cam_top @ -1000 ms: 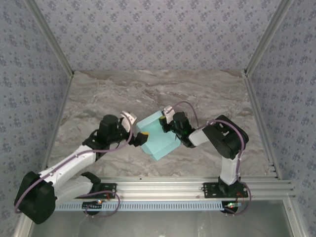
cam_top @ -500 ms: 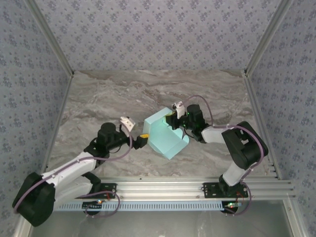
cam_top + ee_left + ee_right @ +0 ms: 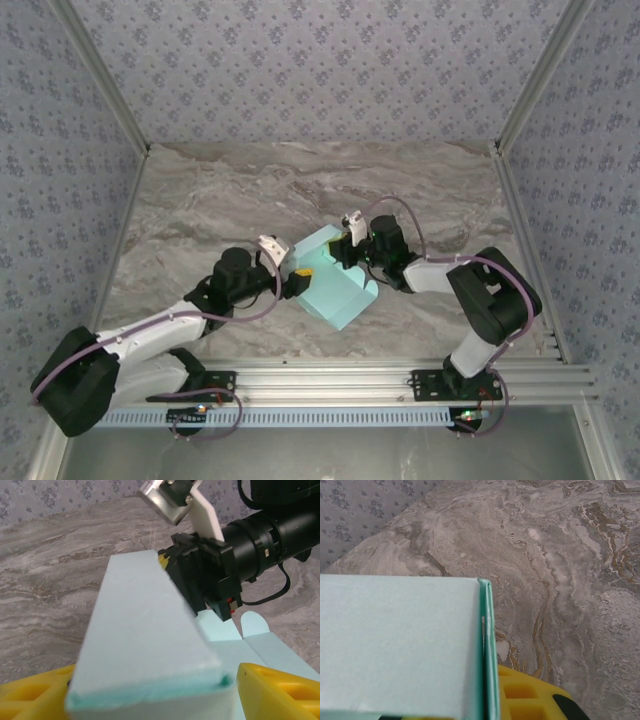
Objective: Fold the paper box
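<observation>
The paper box [image 3: 335,287], light aqua card, sits partly folded at the middle of the marble table. My right gripper [image 3: 343,252] holds its far wall. In the right wrist view that folded card edge [image 3: 487,645] lies against a yellow finger [image 3: 530,697], and the panel hides the other finger. My left gripper [image 3: 293,277] is at the box's left side. Its yellow fingers [image 3: 280,692] stand on either side of a raised box wall [image 3: 145,645], with a thin gap on the right. The right gripper's black body [image 3: 215,575] shows beyond that wall.
Patterned walls [image 3: 320,70] enclose the marble table [image 3: 200,200] on three sides. An aluminium rail [image 3: 330,378] runs along the near edge, where both arm bases are bolted. A rounded box tab [image 3: 252,625] sticks out from the box's right side.
My left gripper moved right onto the box's side and its jaws narrowed around a wall. The right gripper carried the box right, then slightly back left.
</observation>
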`<action>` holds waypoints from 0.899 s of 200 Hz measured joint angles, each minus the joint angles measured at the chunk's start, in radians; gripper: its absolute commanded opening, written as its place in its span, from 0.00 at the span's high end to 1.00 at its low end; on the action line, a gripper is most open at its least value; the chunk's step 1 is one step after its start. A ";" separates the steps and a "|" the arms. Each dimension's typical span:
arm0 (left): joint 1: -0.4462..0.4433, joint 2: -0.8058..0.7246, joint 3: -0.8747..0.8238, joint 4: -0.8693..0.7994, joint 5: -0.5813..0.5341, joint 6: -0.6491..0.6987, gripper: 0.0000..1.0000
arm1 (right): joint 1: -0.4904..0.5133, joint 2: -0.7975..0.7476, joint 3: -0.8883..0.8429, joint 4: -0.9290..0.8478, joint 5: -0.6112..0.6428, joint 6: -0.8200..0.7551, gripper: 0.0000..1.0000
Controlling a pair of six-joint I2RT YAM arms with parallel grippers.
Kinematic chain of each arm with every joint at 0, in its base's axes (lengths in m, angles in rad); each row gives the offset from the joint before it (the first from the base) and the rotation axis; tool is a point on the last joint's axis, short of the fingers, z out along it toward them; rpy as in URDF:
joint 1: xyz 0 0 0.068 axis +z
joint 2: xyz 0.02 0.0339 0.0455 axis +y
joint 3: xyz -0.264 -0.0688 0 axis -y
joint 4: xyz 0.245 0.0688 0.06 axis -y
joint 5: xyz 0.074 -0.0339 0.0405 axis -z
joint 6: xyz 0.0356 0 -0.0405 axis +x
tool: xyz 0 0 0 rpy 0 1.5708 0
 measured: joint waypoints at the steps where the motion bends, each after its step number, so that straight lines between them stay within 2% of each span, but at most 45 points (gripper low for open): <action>1: -0.001 0.000 0.000 0.000 0.000 0.000 0.27 | 0.000 0.000 0.000 0.000 0.002 0.000 0.91; 61: -0.005 0.004 0.000 0.001 -0.051 -0.039 0.58 | 0.003 0.000 0.000 0.000 0.019 0.005 0.89; 74: -0.002 0.006 0.000 0.000 -0.071 -0.043 0.62 | 0.005 0.000 0.000 0.001 0.027 0.010 0.84; 93: -0.003 0.011 0.003 -0.005 -0.071 -0.044 0.63 | 0.024 0.000 -0.003 0.013 0.075 0.028 0.75; 117: -0.003 0.011 0.016 -0.024 -0.075 -0.058 0.66 | 0.063 -0.006 -0.028 0.054 0.185 0.039 0.76; 180: -0.005 0.000 0.029 -0.050 -0.090 -0.095 0.67 | 0.170 -0.014 -0.052 0.107 0.494 0.019 0.81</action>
